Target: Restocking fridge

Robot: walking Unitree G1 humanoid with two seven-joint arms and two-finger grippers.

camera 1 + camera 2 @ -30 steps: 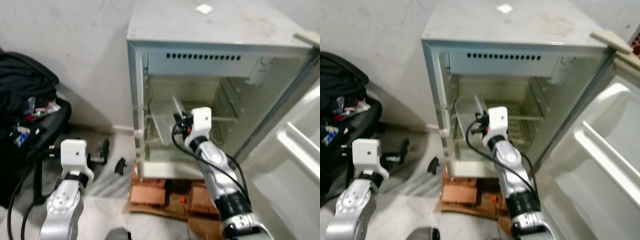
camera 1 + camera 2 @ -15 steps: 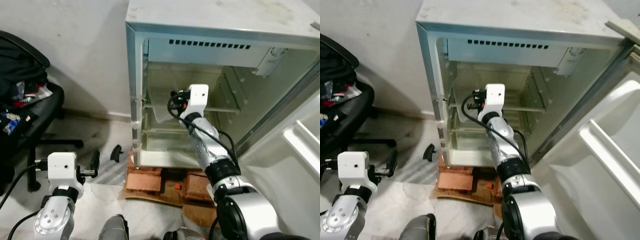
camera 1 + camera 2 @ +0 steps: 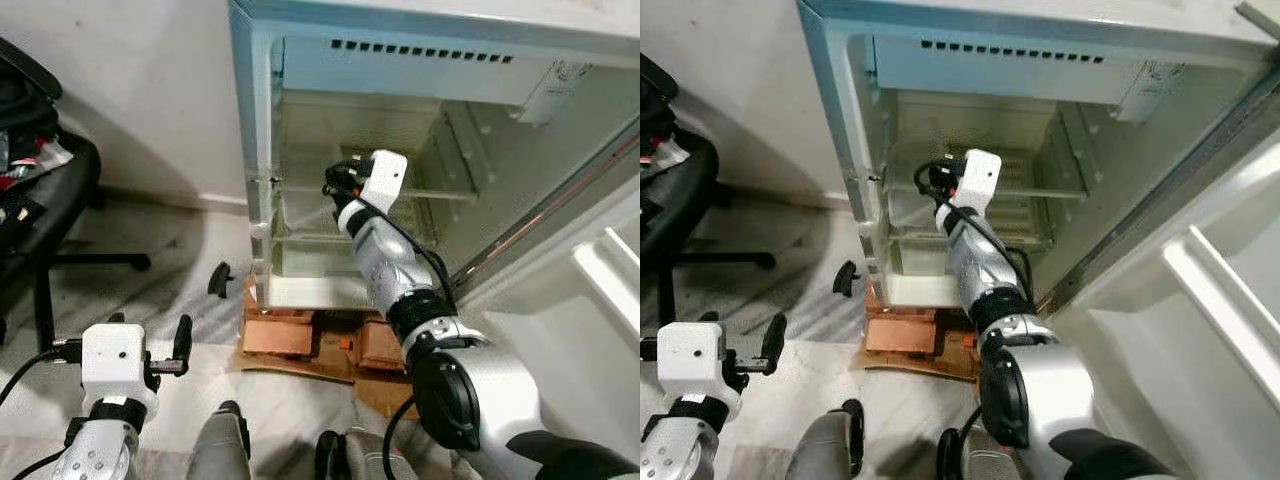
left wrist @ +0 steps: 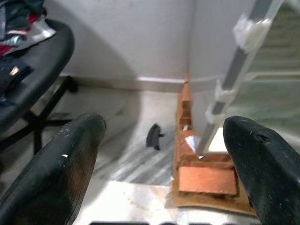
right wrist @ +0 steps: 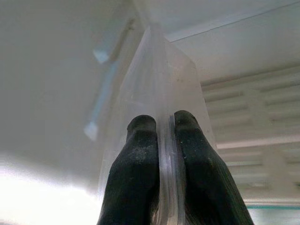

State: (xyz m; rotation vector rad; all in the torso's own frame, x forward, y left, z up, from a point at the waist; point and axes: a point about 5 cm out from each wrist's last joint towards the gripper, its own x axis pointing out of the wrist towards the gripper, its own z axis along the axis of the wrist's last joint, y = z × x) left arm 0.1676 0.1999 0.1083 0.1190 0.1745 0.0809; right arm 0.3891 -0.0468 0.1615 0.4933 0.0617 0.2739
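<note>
A small white fridge (image 3: 262, 150) stands open, its door (image 3: 600, 290) swung out to the right. My right gripper (image 3: 335, 186) reaches into the left side of the fridge at the height of the glass shelf (image 3: 445, 195). It is shut on the thin wall of a clear plastic container (image 5: 161, 93), which shows as a pale box (image 3: 908, 195) inside the fridge by the left wall. Both black fingers (image 5: 138, 173) pinch that wall. My left gripper (image 4: 159, 154) hangs low over the floor, open, holding nothing.
The fridge rests on red bricks (image 3: 290, 335) and cardboard. A black office chair (image 3: 45, 215) piled with clothes stands to the left. A small black part (image 3: 218, 278) lies on the floor near the fridge's left corner. The open door blocks the right side.
The camera has moved closer and tilted down. My right gripper has carried the clear container deeper into the fridge, toward its left wall. The left arm sits lower in the picture.
</note>
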